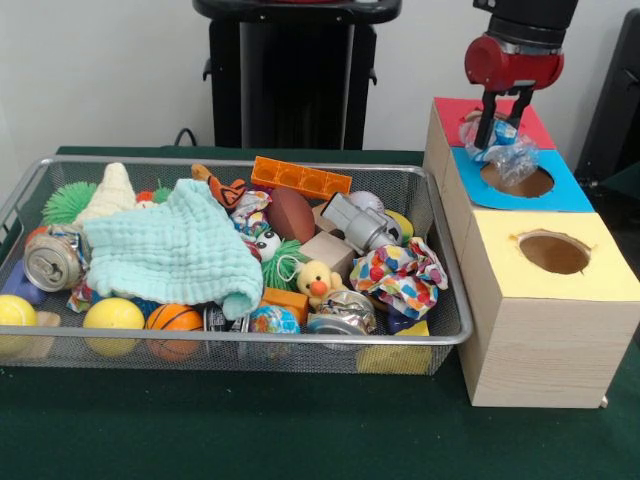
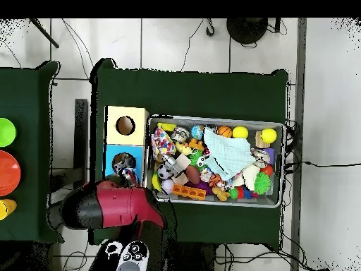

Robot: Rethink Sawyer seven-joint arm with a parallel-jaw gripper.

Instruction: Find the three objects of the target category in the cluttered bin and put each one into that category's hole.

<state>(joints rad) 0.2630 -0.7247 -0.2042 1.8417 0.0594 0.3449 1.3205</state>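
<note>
The bin (image 1: 250, 341) is a silver wire-mesh basket on the green table, full of mixed clutter; it also shows in the overhead view (image 2: 215, 118). The hole (image 1: 517, 181) is the round cut-out in the blue panel of the middle wooden box, to the right of the bin. My gripper (image 1: 500, 137) hangs just above that hole, shut on a crumpled clear-and-blue plastic wrapper (image 1: 515, 156) that dangles over the hole's far edge. In the overhead view the gripper (image 2: 125, 169) and wrapper cover part of the blue panel (image 2: 113, 157).
A red-framed box (image 1: 452, 110) stands behind the blue one and a yellow-framed box (image 1: 555, 253) in front. The bin holds a mint cloth (image 1: 175, 250), a crushed can (image 1: 52, 260), balls, a toy duck (image 1: 318, 281) and a spotted cloth (image 1: 400, 272). Coloured plates (image 2: 5, 173) lie on a side table.
</note>
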